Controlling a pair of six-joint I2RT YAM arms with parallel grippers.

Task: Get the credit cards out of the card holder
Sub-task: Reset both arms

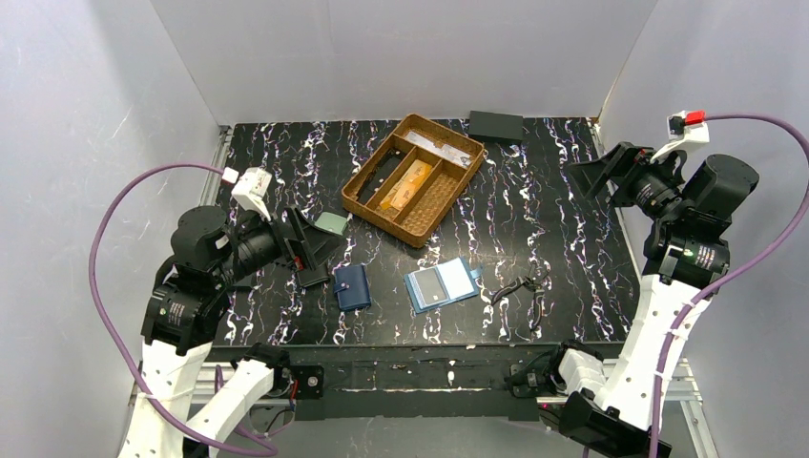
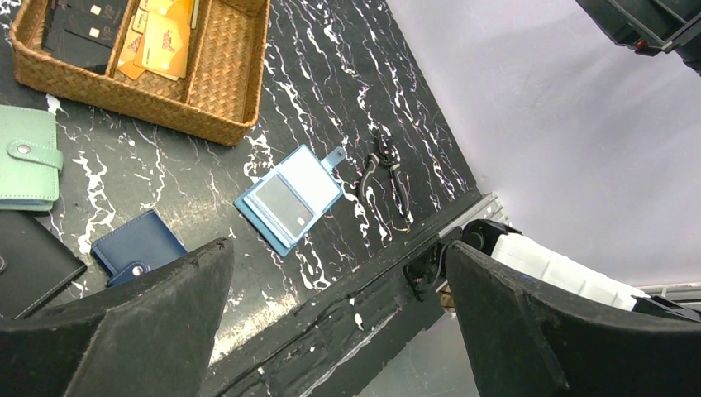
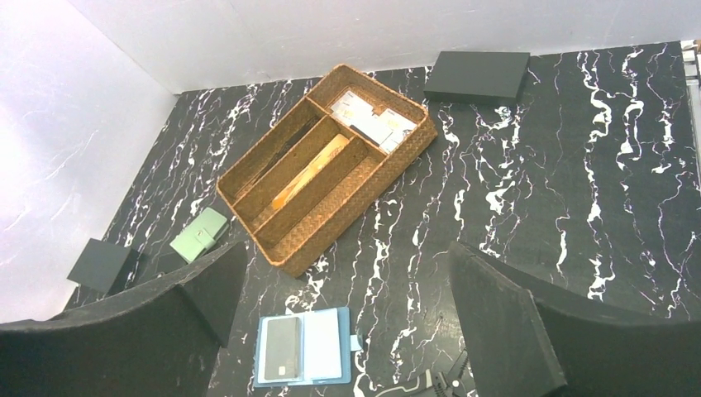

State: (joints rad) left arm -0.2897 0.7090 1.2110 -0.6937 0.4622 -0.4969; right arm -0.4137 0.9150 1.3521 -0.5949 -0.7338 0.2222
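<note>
With my left gripper [image 1: 318, 250] and right gripper [image 1: 593, 179] both wide open and empty, and the card holder [image 1: 442, 284] unfolded on the table [image 1: 572, 239] below and between them, I judge the reach not yet begun: next, lower one onto its pocket.

Robot lab cell — white panel walls [image 1: 382, 57] box in a black marbled table [image 1: 572, 219], two robot arms [image 1: 181, 310] bolted at its near edge, purple cables [image 1: 744, 117], aluminium rail [image 1: 218, 157].

I'm seeing the left arm [image 1: 181, 305] standing folded at the near left, the left gripper [image 1: 320, 256] pointing right with jaws wide apart. The right arm [image 1: 668, 305] is reaching farther back, the right gripper [image 1: 593, 176] gaping too, both gripping nothing.
</note>
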